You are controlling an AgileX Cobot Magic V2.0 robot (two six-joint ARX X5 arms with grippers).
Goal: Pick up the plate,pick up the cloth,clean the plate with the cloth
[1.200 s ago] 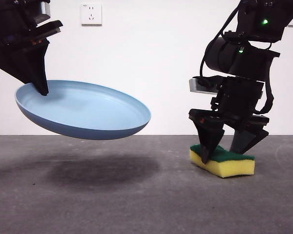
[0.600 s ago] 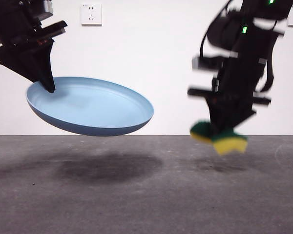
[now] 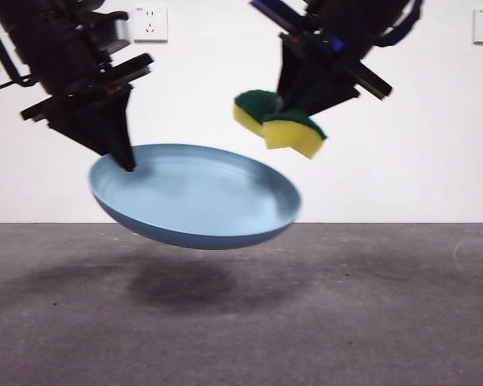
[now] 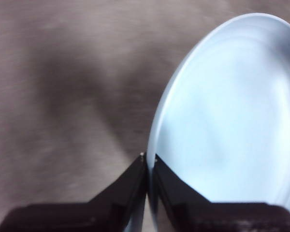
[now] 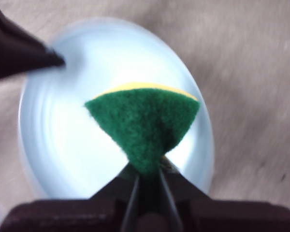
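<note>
The plate (image 3: 195, 197) hung clear of the table (image 3: 241, 322) with its shadow on the grey surface below it, tilted so that its pale blue hollow faced up and toward the sponge side, and it had shifted inward from where it hung a second earlier, nearer the middle of the front view. My left gripper (image 4: 148, 162) was pinched shut on its rim, one jaw inside the lip and one outside, as my left wrist view showed. The bigger change was the cloth (image 3: 278, 122), really a yellow sponge with a green scouring face: a second earlier it sat on the table under my right arm, half a second earlier it was just off the surface, and at this moment it rode high above the plate's near rim, not touching it. My right gripper (image 5: 147, 169) was clamped on it, squeezing it so that it folded into a wedge; in my right wrist view the green face (image 5: 144, 123) fanned out ahead of the jaws with the plate (image 5: 58, 145) spread behind it. I judged both pick-ups done and the cleaning not yet begun. The next move called for lowering the sponge into the hollow, and since the plate was held at one edge only, pressing hard could tip it or slip it from my left jaws.
</note>
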